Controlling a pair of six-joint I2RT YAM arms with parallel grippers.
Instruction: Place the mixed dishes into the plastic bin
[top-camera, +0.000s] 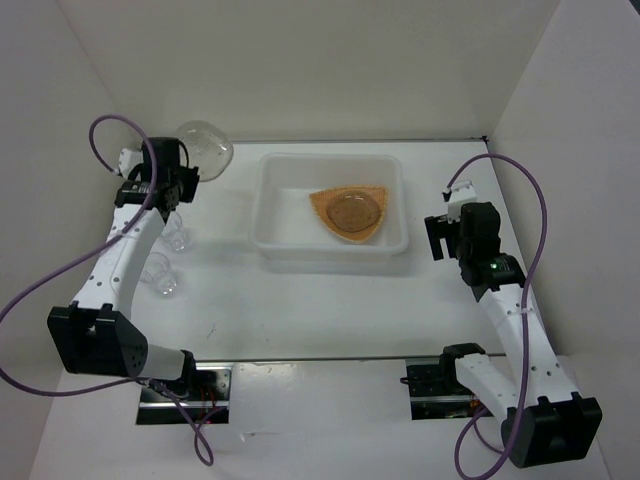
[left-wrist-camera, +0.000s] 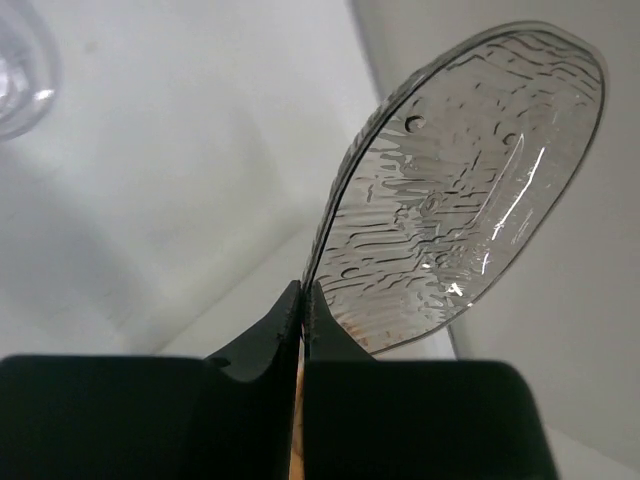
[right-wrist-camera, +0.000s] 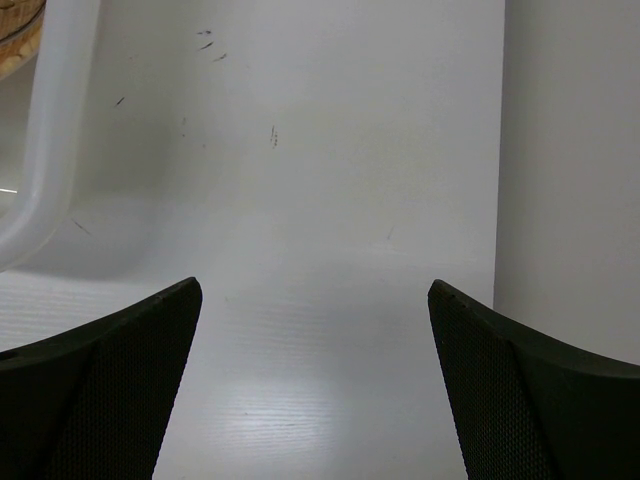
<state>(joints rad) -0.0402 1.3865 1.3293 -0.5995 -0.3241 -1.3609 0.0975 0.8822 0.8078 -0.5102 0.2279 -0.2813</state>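
The translucent white bin stands at the table's middle back. Inside it lies the orange-tan ribbed plate with a greyish saucer on top. My left gripper is shut on the rim of another greyish translucent saucer, held lifted and tilted at the far left, left of the bin; the saucer fills the upper right of the left wrist view. Two small clear cups stand beside the left arm. My right gripper is open and empty over bare table, right of the bin.
White walls close the space at the back and on both sides. A clear cup's edge shows at the upper left of the left wrist view. Purple cables loop from both arms.
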